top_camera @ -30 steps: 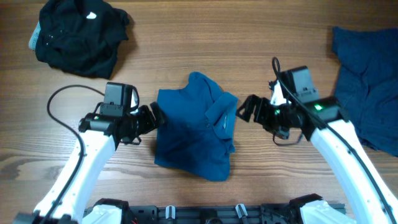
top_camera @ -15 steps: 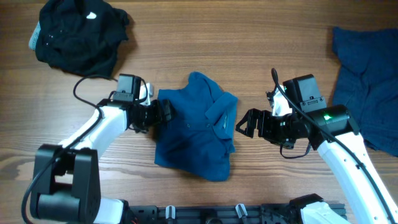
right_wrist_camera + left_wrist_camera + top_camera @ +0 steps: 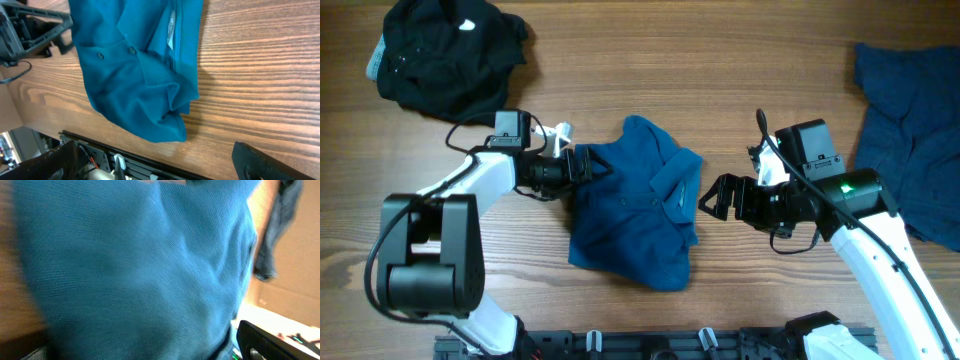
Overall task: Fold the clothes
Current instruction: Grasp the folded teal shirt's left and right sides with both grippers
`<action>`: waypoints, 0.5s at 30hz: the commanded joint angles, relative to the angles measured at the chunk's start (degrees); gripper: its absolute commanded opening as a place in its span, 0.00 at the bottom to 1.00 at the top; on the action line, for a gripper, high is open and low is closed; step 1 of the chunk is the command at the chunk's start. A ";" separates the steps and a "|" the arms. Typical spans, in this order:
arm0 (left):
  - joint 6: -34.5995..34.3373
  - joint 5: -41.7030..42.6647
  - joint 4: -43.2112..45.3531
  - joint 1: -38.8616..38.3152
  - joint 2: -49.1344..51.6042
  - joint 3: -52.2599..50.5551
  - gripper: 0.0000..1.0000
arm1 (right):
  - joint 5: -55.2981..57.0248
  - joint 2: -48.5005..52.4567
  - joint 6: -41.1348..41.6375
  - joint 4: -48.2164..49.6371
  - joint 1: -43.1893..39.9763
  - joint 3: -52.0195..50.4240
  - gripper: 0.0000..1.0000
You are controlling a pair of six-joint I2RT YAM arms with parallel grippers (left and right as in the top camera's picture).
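Note:
The medium-blue polo shirt (image 3: 635, 205) lies folded at the table's middle, collar and buttons on its right half. My left gripper (image 3: 584, 166) is open at the shirt's upper left corner, its fingers over the cloth edge. Blue cloth (image 3: 140, 270) fills the left wrist view. My right gripper (image 3: 712, 198) hangs open just right of the collar, apart from the shirt, with nothing between its fingers. In the right wrist view the shirt (image 3: 135, 75) lies ahead of the open right gripper (image 3: 152, 152), above bare wood.
A black garment (image 3: 445, 55) is bunched at the back left. A darker blue garment (image 3: 910, 130) is spread at the right edge. A black rail (image 3: 650, 343) runs along the table's front edge. The left arm's cable (image 3: 470, 132) loops behind it.
My left arm has swung down and turned, bringing its gripper from the shirt's left side to its upper left corner. My right gripper shifted slightly, then held still.

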 commanded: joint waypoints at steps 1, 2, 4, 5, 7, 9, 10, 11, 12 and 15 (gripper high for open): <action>1.27 -6.36 -5.81 -3.17 9.16 -5.22 0.98 | -1.49 -0.79 -0.98 0.92 -0.07 0.37 0.99; 1.11 -6.36 -7.19 -3.63 9.31 -5.22 0.97 | -1.90 -0.79 -1.03 1.25 -0.07 0.37 0.99; -0.28 -6.34 -8.70 -3.91 9.31 -5.22 0.93 | -2.51 -0.79 -1.01 1.68 -0.07 0.37 0.99; -0.72 -6.29 -9.44 -3.96 9.31 -5.22 0.92 | -2.51 -0.79 -1.03 1.75 -0.07 0.37 1.00; -0.63 -6.29 -10.14 -3.96 9.31 -5.22 0.91 | -2.47 -0.79 -1.07 1.73 -0.07 0.37 1.00; -0.68 -5.64 -10.05 -3.96 9.31 -5.22 0.91 | -2.47 -0.79 -1.14 1.73 -0.07 0.37 1.00; -0.68 -5.42 -9.84 -3.96 9.31 -5.22 0.92 | -2.47 -0.79 -1.20 1.73 -0.07 0.37 1.00; -1.03 -5.44 -9.31 -3.96 9.31 -5.22 0.92 | -2.47 -0.79 -1.18 1.70 -0.07 0.37 1.00; -1.73 -5.44 -8.70 -3.96 9.31 -5.22 0.92 | -2.47 -0.79 -1.22 1.70 -0.07 0.37 0.99; -5.11 -5.49 -3.69 -3.93 9.31 -5.22 0.92 | -2.49 -0.79 -1.22 1.68 -0.07 0.37 0.99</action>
